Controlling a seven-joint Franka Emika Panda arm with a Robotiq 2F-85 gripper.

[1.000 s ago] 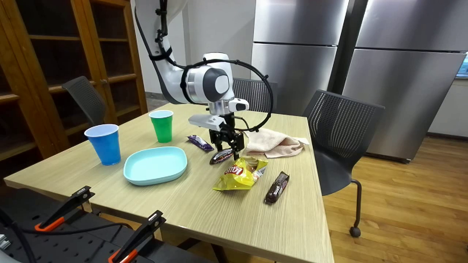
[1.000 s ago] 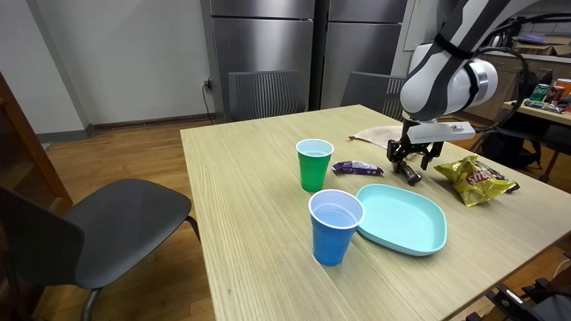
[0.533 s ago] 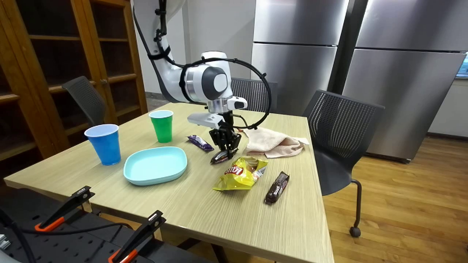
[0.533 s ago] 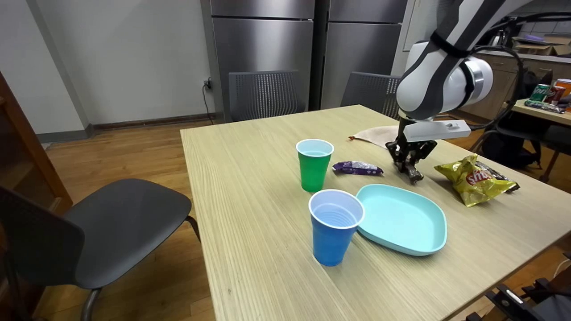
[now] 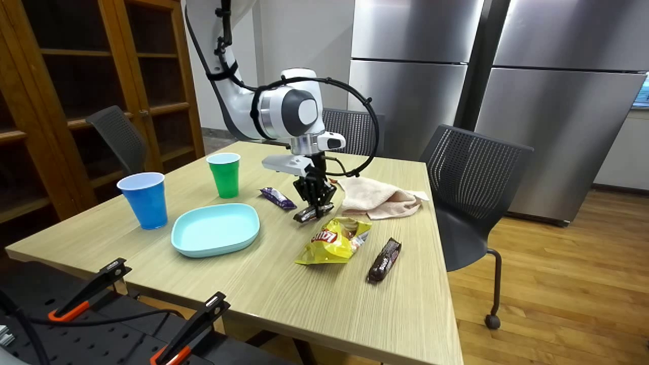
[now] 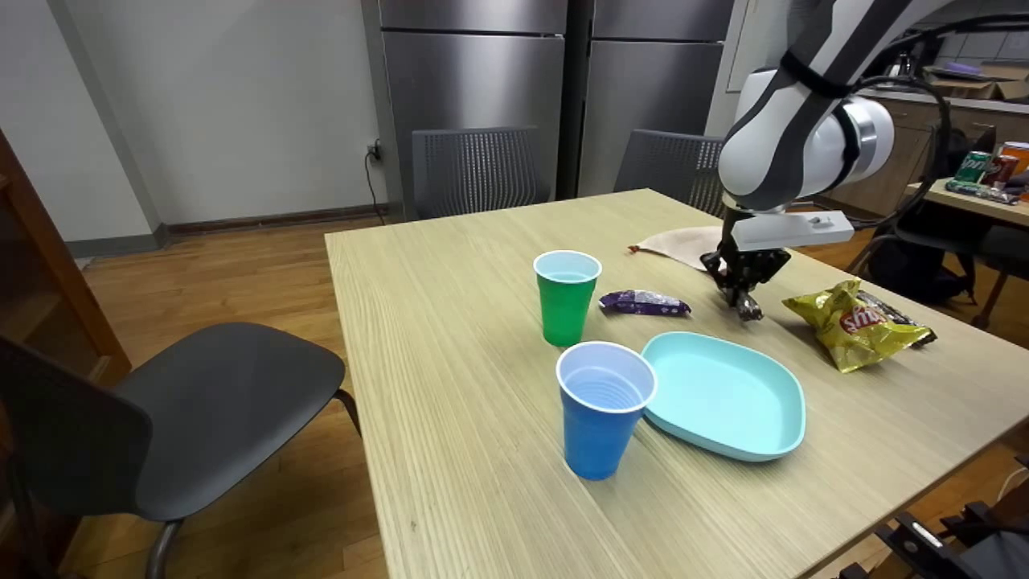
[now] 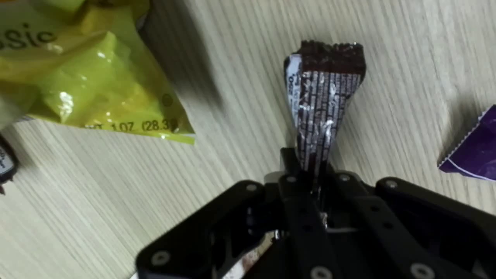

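My gripper [image 7: 310, 167] is shut on a brown-wrapped snack bar [image 7: 323, 100], whose crimped end sticks out beyond the fingers in the wrist view. The pinched middle of that bar is hidden by the fingers. In an exterior view the gripper [image 5: 317, 207] points down at the table, one end of the bar [image 5: 303, 215] showing beside it. The bar sits very low; whether it touches the tabletop I cannot tell. A yellow chip bag [image 5: 329, 243] lies close by on the near side. On the opposite side is a purple-wrapped bar [image 5: 278, 197], also partly seen in the wrist view.
A second brown bar [image 5: 384, 261] lies past the chip bag. The turquoise plate [image 6: 727, 394] stands near a blue cup [image 6: 604, 418] and a green cup [image 6: 566, 305]. Behind the gripper is a pale cloth [image 5: 377, 197]. Chairs [image 5: 469, 187] border the table.
The jaws were apart around the brown bar a second ago and have since come together on it. The bar has shifted slightly up in both exterior views, along with the gripper.
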